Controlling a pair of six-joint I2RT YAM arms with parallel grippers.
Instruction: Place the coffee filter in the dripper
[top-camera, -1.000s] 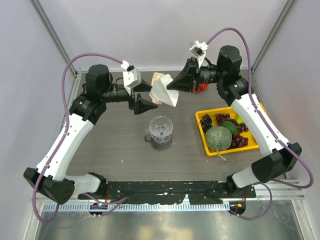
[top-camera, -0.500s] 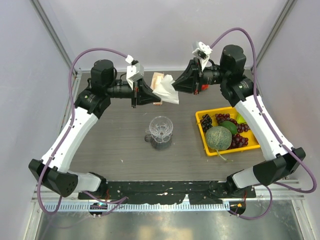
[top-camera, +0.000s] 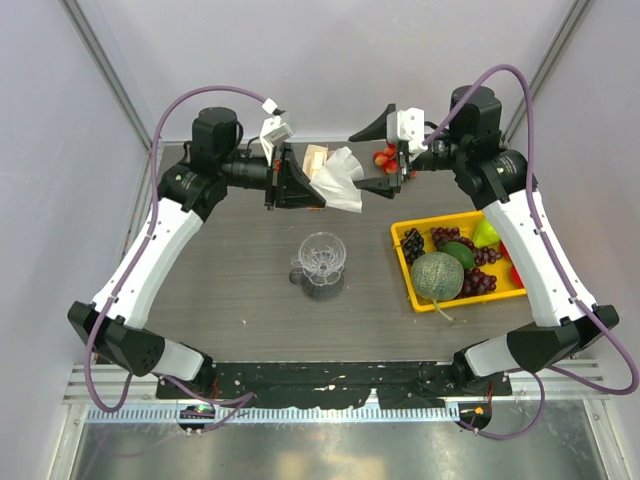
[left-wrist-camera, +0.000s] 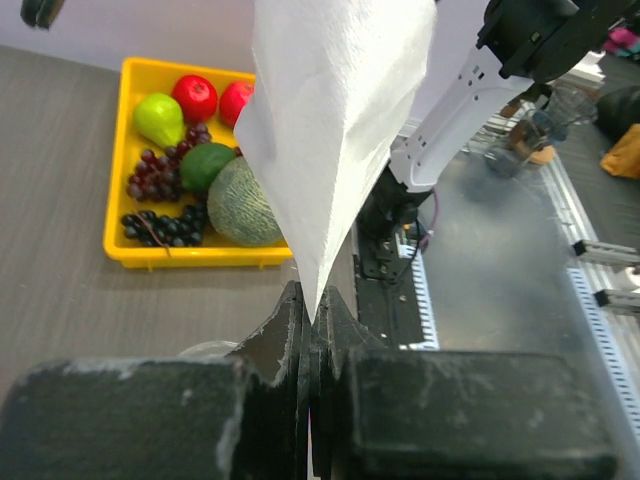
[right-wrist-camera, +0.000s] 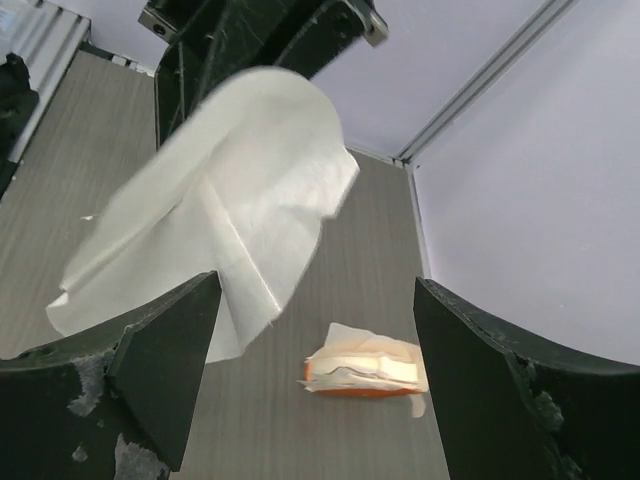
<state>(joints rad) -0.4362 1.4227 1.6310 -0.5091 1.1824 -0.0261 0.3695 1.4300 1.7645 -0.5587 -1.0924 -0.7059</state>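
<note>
The white paper coffee filter (top-camera: 340, 180) hangs in the air over the back of the table. My left gripper (top-camera: 303, 186) is shut on its pointed end (left-wrist-camera: 318, 290), and the filter (left-wrist-camera: 330, 130) fans out beyond the fingers. My right gripper (top-camera: 374, 156) stands open just right of the filter, jaws wide and touching nothing. In the right wrist view the filter (right-wrist-camera: 220, 220) floats ahead of the left finger (right-wrist-camera: 165, 360). The clear ribbed dripper (top-camera: 322, 255) stands at mid-table, below and in front of the filter.
A pack of stacked filters (top-camera: 316, 158) (right-wrist-camera: 365, 365) lies at the back behind the grippers. A yellow tray (top-camera: 404, 262) (left-wrist-camera: 115, 215) at the right holds a melon (top-camera: 437, 275), grapes, a pear and other fruit. Enclosure walls stand close around the table.
My right gripper has opened, let go of the filter and drawn back to the right. My left gripper has closed on the filter's tip and now holds it alone.
</note>
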